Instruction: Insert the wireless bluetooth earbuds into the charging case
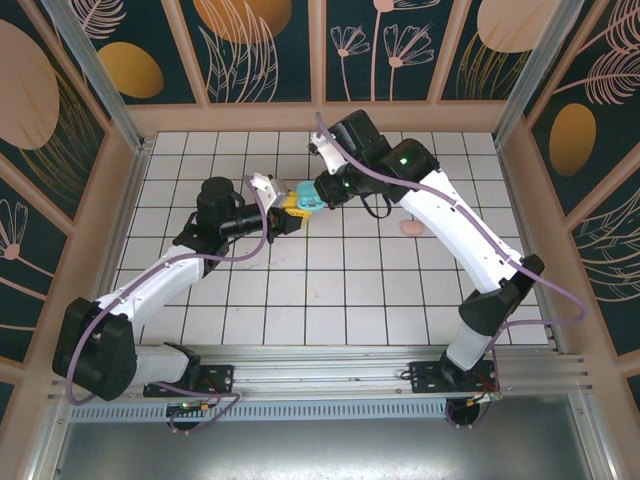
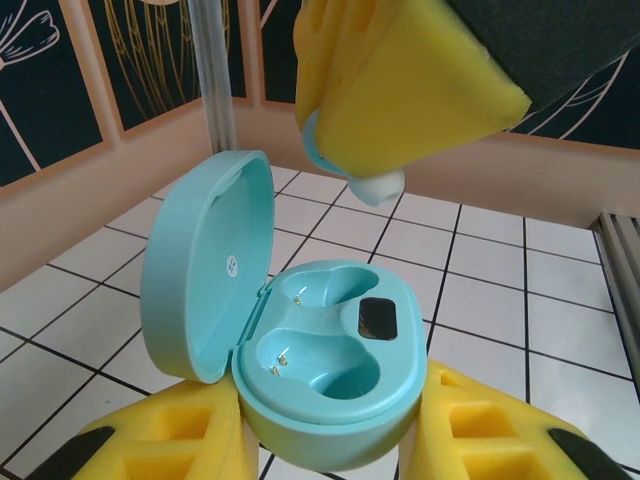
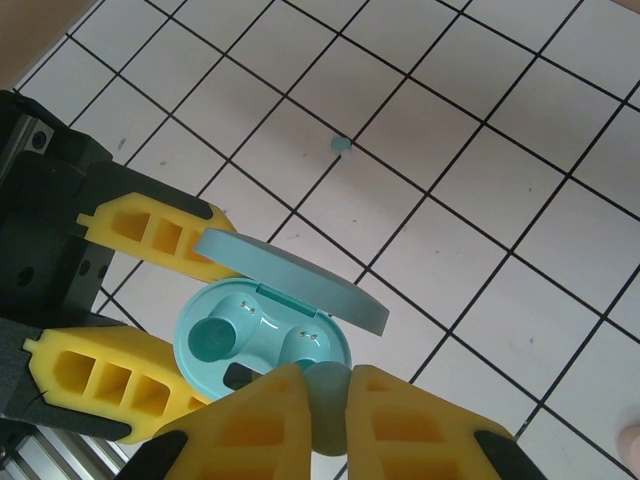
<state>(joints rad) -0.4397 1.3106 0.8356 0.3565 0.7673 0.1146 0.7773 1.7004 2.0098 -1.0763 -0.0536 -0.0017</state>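
My left gripper (image 2: 335,432) is shut on the base of the light teal charging case (image 2: 330,345), which it holds above the table with the lid hinged open to the left. Both slots in the case are empty. Just above the case, my right gripper (image 3: 328,410) is shut on a light teal earbud (image 3: 326,385). The earbud's pale tip (image 2: 376,186) hangs over the far slot without touching it. In the top view the case (image 1: 306,201) sits between the left gripper (image 1: 287,217) and the right gripper (image 1: 322,190). A second small teal earbud (image 3: 342,144) lies on the tiles beyond.
A pink oval object (image 1: 410,228) lies on the white tiled table (image 1: 350,290) to the right of the right gripper. Wooden walls ring the table on three sides. The left gripper's yellow fingers (image 3: 150,232) flank the case in the right wrist view.
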